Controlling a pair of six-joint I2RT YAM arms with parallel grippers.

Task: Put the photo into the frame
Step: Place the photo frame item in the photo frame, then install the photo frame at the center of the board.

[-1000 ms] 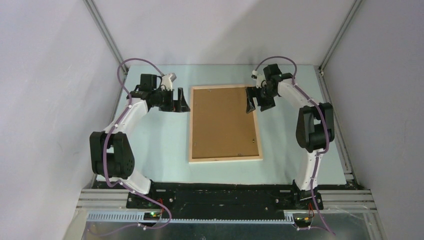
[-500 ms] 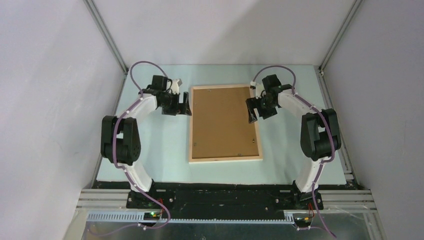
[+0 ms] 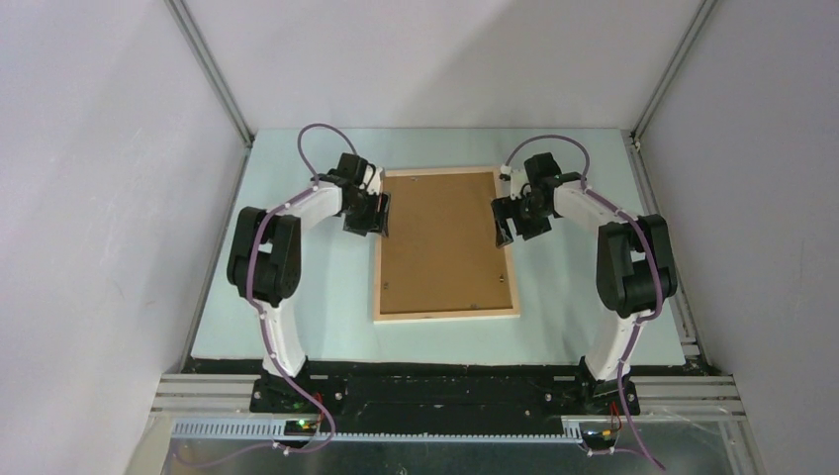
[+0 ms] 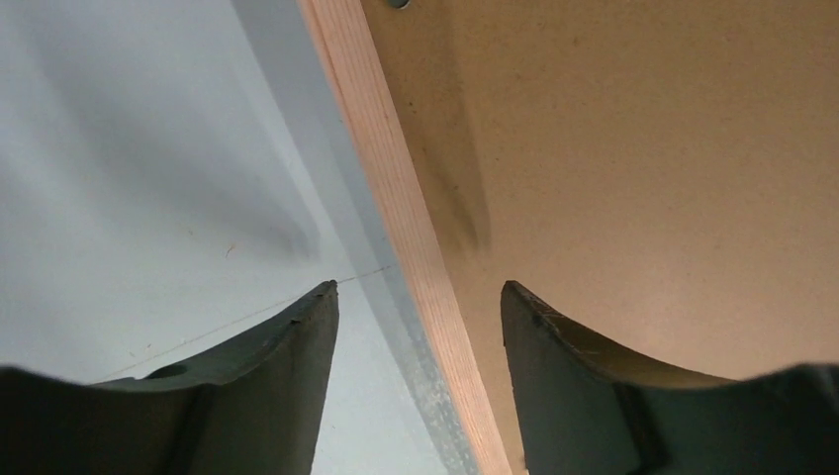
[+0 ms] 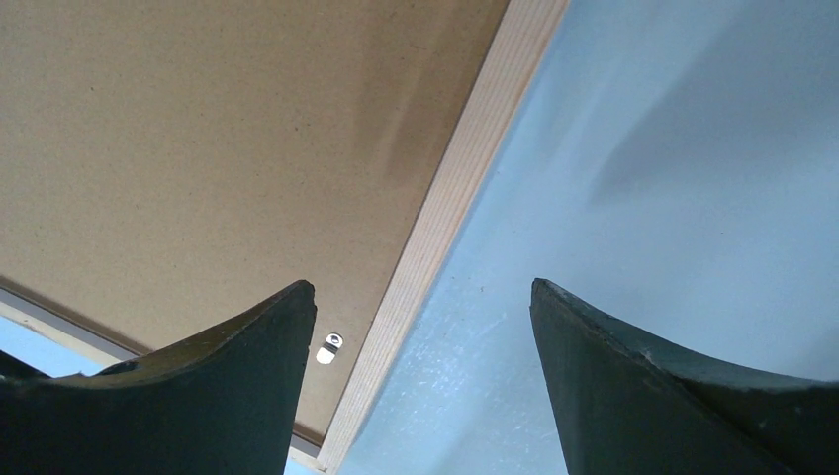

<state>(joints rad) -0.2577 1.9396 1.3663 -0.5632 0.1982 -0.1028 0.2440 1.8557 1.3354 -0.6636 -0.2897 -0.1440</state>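
Swung inward over the table (image 3: 317,297) to the frame (image 3: 445,313), which lies face down mid-table with its brown backing board (image 3: 440,247) up, the left arm (image 3: 315,200) holds its jaws open astride the left wooden rail, while those of the right arm (image 3: 586,204) gape astride the right rail.

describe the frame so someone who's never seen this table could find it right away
On the pale blue-green table, look to the middle, between the left gripper and the right gripper. The frame lies flat there, back up: a tall rectangle whose pale bare-wood rim surrounds a plain brown backing board. Nothing else on the table has a wooden edge.
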